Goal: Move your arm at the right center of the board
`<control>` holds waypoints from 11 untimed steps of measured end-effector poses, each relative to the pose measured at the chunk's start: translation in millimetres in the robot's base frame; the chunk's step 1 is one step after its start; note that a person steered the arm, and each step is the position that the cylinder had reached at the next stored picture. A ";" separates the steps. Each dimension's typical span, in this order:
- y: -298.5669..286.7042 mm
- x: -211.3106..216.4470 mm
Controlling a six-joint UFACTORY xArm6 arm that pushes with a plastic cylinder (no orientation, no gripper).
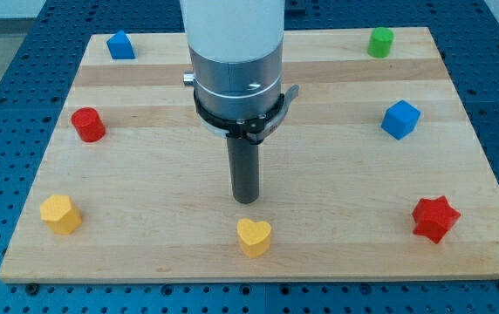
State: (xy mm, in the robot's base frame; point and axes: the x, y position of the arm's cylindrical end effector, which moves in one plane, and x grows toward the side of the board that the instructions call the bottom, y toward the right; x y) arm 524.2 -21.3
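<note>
Standing over the middle of the wooden board (145, 253), the arm (235, 52) came down from the view's top and ended in a straight dark rod. The rod's lower end, called my tip (246, 201) in the rig note, rested a little below the board's centre. This arm had no fingers at all, so nothing could open or close, and the tip held nothing and touched no block.

Nearest to the tip was the yellow heart (254, 236), just beside it at about 6 o'clock but with a small gap between them. The right centre of the board lay at 3 o'clock from the tip, well apart from it. In that direction, slightly higher, at about 2 o'clock, stood the blue cube (400, 119). The red star (434, 219) lay at about 3 o'clock, near the board's lower right corner.

On the other side, the red cylinder (87, 125) stood at about 10 o'clock from the tip, and a yellow block (60, 214), whose shape I could not tell exactly, sat at about 9 o'clock near the lower left corner.

Far from the tip, a blue block (120, 44) with a pointed top stood near the upper left corner at about 11 o'clock, and the green cylinder (379, 42) stood near the upper right corner at about 1 o'clock.
</note>
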 end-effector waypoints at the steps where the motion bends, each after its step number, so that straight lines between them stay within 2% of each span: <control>1: 0.0 -1.0; 3: -11.2 -82.3; 4: -11.2 -83.1; 5: 14.3 -101.4; 7: 146.2 -46.1; 8: 215.2 -47.1; 10: 238.9 -51.1; 11: 295.4 -53.3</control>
